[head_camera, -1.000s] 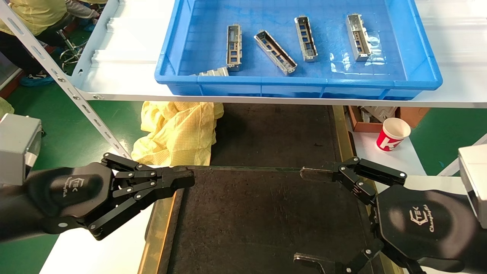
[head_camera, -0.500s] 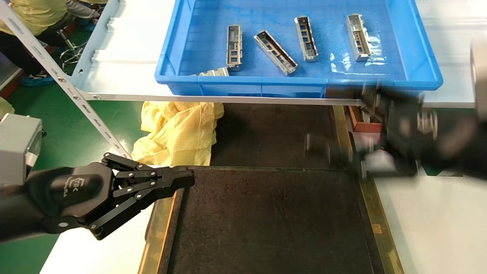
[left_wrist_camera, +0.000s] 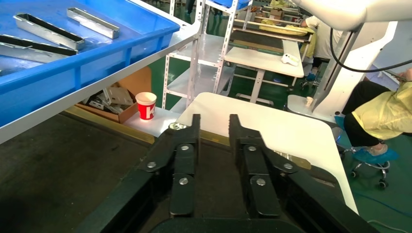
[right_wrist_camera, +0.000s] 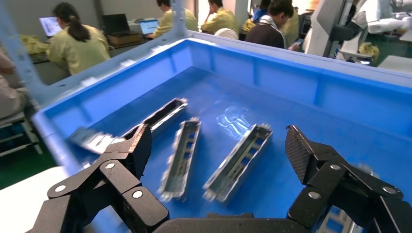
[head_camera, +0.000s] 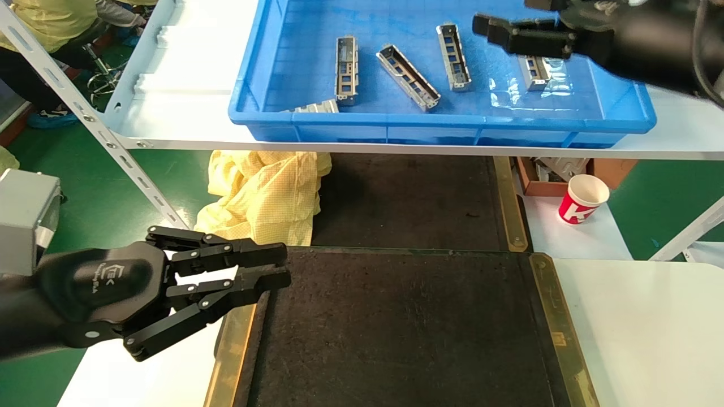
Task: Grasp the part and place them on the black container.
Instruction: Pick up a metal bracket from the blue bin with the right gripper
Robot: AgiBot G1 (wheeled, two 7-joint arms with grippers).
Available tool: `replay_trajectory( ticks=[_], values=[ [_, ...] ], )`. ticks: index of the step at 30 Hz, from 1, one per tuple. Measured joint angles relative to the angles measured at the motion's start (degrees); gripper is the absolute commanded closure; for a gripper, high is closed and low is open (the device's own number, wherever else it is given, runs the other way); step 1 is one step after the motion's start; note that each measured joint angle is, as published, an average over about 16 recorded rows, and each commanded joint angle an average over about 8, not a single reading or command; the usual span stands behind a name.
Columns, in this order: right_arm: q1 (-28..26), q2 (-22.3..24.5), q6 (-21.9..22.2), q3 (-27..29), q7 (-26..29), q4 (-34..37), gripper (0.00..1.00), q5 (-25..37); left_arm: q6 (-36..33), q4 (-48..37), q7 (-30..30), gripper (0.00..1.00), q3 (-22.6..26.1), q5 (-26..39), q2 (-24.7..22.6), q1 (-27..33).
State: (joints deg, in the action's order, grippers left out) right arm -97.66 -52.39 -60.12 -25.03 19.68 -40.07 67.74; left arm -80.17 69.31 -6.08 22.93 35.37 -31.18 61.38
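Several silver-grey parts lie in the blue bin [head_camera: 622, 107] on the shelf: one part [head_camera: 347, 70] at the left, one part [head_camera: 408, 77] lying slanted, one part [head_camera: 454, 56] right of it. The rightmost part [head_camera: 533, 73] is half covered by my right gripper [head_camera: 506, 14], which hovers open over the bin. In the right wrist view the right gripper [right_wrist_camera: 217, 136] stands wide above two parts [right_wrist_camera: 238, 162] [right_wrist_camera: 180, 158], touching neither. My left gripper [head_camera: 281, 264] hangs at the black container's [head_camera: 407, 328] far left corner, slightly open and empty, as the left gripper [left_wrist_camera: 214, 121] also shows in its wrist view.
A yellow cloth [head_camera: 266, 198] lies beyond the container's left side. A red-and-white paper cup [head_camera: 582, 199] and a cardboard box [head_camera: 543, 175] sit under the shelf on the right. White table tops [head_camera: 645, 322] flank the container. A slanted metal strut [head_camera: 85, 113] stands at the left.
My right arm has swung up from the container's right edge to above the blue bin, still open. The left gripper's fingers have parted a little.
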Motion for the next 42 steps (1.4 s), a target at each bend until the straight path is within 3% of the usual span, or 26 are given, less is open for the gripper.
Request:
replay_trajectory(
  ticks=[11,23,25,30,32,33,42],
  values=[
    [-11.5,-9.1,6.2,-4.5,-3.9,20.2,0.0,8.4,0.0,0.0,0.0,0.0,0.0,0.0,0.0,0.0],
    [-16.3,-12.9,9.9,-6.1,-7.6,32.8,0.02,11.4,0.0,0.0,0.0,0.0,0.0,0.0,0.0,0.0],
    [-16.6,-13.1,10.0,-6.2,-7.9,33.9,0.17,11.5,0.0,0.0,0.0,0.0,0.0,0.0,0.0,0.0],
    [-17.2,-13.4,9.8,-6.4,-8.4,35.9,0.79,11.9,0.0,0.0,0.0,0.0,0.0,0.0,0.0,0.0],
    [-17.3,-13.5,9.6,-6.5,-8.5,36.4,0.97,12.1,0.0,0.0,0.0,0.0,0.0,0.0,0.0,0.0],
    [-17.4,-13.5,9.5,-6.6,-8.6,36.7,1.0,12.1,0.0,0.0,0.0,0.0,0.0,0.0,0.0,0.0],
    [-18.0,-13.6,9.1,-7.0,-9.1,37.8,1.0,12.7,0.0,0.0,0.0,0.0,0.0,0.0,0.0,0.0]
  ],
)
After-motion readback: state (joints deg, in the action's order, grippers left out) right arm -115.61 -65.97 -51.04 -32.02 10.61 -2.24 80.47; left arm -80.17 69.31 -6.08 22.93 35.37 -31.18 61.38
